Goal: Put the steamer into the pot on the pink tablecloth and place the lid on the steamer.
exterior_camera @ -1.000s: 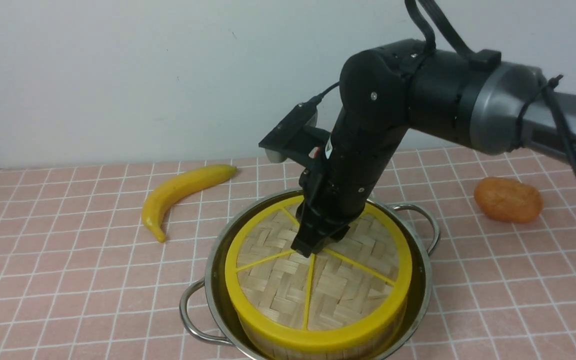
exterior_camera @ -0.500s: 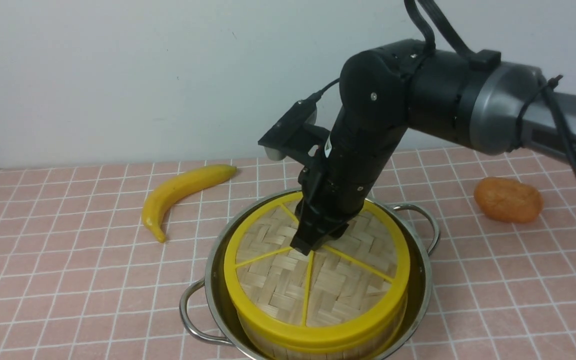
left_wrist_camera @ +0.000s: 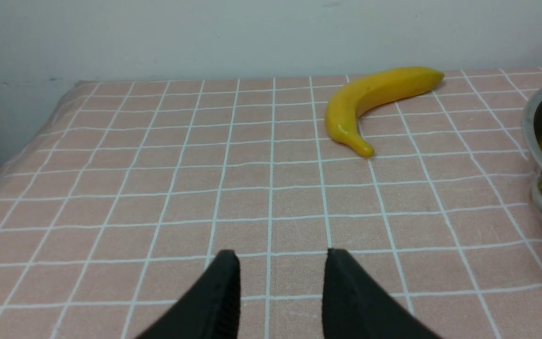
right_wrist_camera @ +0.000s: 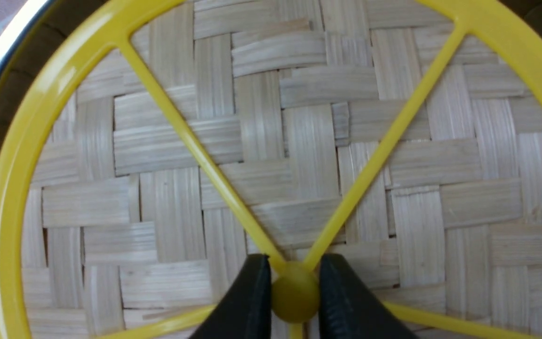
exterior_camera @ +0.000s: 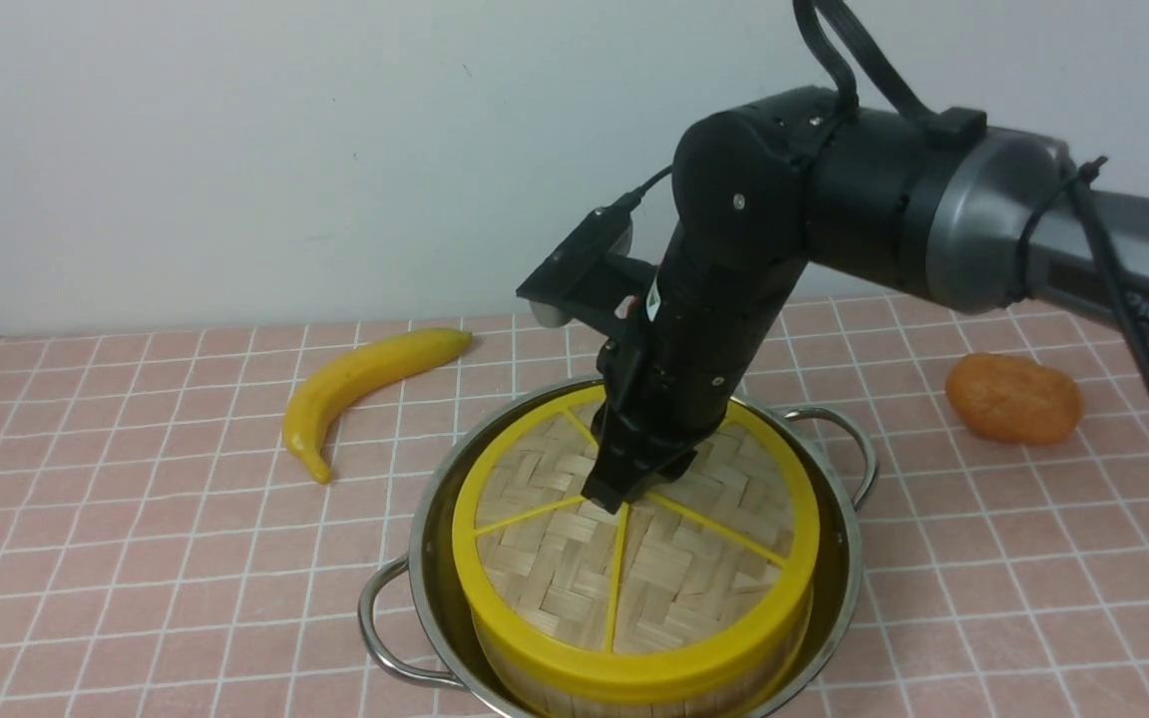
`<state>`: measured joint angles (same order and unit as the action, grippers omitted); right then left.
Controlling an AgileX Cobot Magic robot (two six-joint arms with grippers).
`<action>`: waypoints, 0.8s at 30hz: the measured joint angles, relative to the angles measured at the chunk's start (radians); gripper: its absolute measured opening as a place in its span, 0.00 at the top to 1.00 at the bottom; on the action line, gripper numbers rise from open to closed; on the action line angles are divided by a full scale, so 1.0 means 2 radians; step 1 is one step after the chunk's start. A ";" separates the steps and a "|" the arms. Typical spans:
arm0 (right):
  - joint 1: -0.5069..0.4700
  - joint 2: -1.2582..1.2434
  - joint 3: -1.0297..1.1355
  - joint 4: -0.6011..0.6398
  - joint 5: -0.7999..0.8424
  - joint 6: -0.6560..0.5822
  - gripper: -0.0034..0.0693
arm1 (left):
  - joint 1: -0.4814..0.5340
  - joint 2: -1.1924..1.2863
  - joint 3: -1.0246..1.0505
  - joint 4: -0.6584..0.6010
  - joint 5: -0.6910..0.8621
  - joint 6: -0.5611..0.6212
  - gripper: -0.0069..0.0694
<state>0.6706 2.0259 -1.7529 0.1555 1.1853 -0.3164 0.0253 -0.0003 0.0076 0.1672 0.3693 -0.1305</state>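
The steel pot (exterior_camera: 427,519) stands on the pink tablecloth (exterior_camera: 136,519) at the front middle. Inside it sits the steamer (exterior_camera: 535,686), of which only a strip of pale wall shows under the lid. The woven lid (exterior_camera: 555,558) with its yellow rim lies over the steamer. My right gripper (exterior_camera: 606,496) reaches down onto the lid's centre. In the right wrist view my right gripper (right_wrist_camera: 294,278) is shut on the yellow knob (right_wrist_camera: 294,296), one finger on each side. My left gripper (left_wrist_camera: 280,261) hovers open over bare tablecloth (left_wrist_camera: 158,188), left of the pot (left_wrist_camera: 534,117).
A yellow banana (exterior_camera: 355,384) lies on the cloth behind and left of the pot, ahead of my left gripper in the left wrist view (left_wrist_camera: 370,94). An orange lump (exterior_camera: 1013,399) sits at the far right. A white wall closes off the back.
The right arm and the lid have shifted only slightly over the steamer. The right gripper stays shut on the knob throughout.
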 joint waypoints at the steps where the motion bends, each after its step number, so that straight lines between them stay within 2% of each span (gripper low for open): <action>1: 0.000 0.000 -0.001 0.000 0.001 0.000 0.76 | 0.000 0.000 0.000 0.000 0.000 0.000 0.59; 6: 0.000 0.000 -0.001 -0.001 0.007 0.000 0.69 | 0.000 0.000 0.000 0.000 0.000 0.001 0.59; 7: 0.000 0.000 -0.001 -0.004 0.017 0.002 0.60 | 0.000 0.000 0.000 0.000 0.000 0.001 0.59; 8: 0.000 0.000 -0.001 -0.004 0.018 0.003 0.58 | 0.000 0.000 0.000 0.000 0.000 0.001 0.59; 9: 0.000 0.000 -0.001 -0.005 0.020 0.008 0.49 | 0.000 0.000 0.000 0.000 0.000 0.001 0.59; 10: 0.000 0.000 -0.001 -0.005 0.020 0.010 0.47 | 0.000 0.000 0.000 0.000 0.000 0.001 0.59; 11: 0.000 0.000 -0.001 -0.005 0.020 0.012 0.40 | 0.000 0.000 0.000 0.000 0.000 0.001 0.59; 13: 0.000 0.000 -0.001 -0.005 0.020 0.013 0.35 | 0.000 0.000 0.000 0.000 0.000 0.001 0.59; 15: 0.000 -0.004 -0.001 -0.006 0.020 0.014 0.35 | 0.000 0.000 0.000 0.000 0.000 0.001 0.59; 17: 0.000 -0.011 -0.001 -0.007 0.020 0.020 0.40 | 0.000 0.000 0.000 0.000 0.000 0.001 0.59; 18: 0.000 -0.019 -0.004 -0.008 0.020 0.026 0.50 | 0.000 0.000 0.000 0.000 0.000 0.001 0.59; 19: 0.000 -0.020 -0.004 -0.009 0.020 0.026 0.50 | 0.000 0.000 0.000 0.000 0.000 0.001 0.59; 20: 0.000 -0.033 -0.011 -0.012 0.020 0.034 0.66 | 0.000 0.000 0.000 0.000 0.000 0.001 0.59; 21: 0.000 -0.043 -0.017 -0.014 0.019 0.042 0.77 | 0.000 0.000 0.000 0.000 0.000 0.001 0.59; 22: 0.000 -0.054 -0.021 -0.014 0.019 0.051 0.87 | 0.000 0.000 0.000 0.000 0.000 0.001 0.59; 24: 0.000 -0.075 -0.028 -0.012 0.020 0.081 0.96 | 0.000 0.000 0.000 0.000 0.000 0.001 0.59</action>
<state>0.6706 1.8759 -1.8097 0.1311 1.2254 -0.1545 0.0253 -0.0003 0.0076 0.1672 0.3693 -0.1294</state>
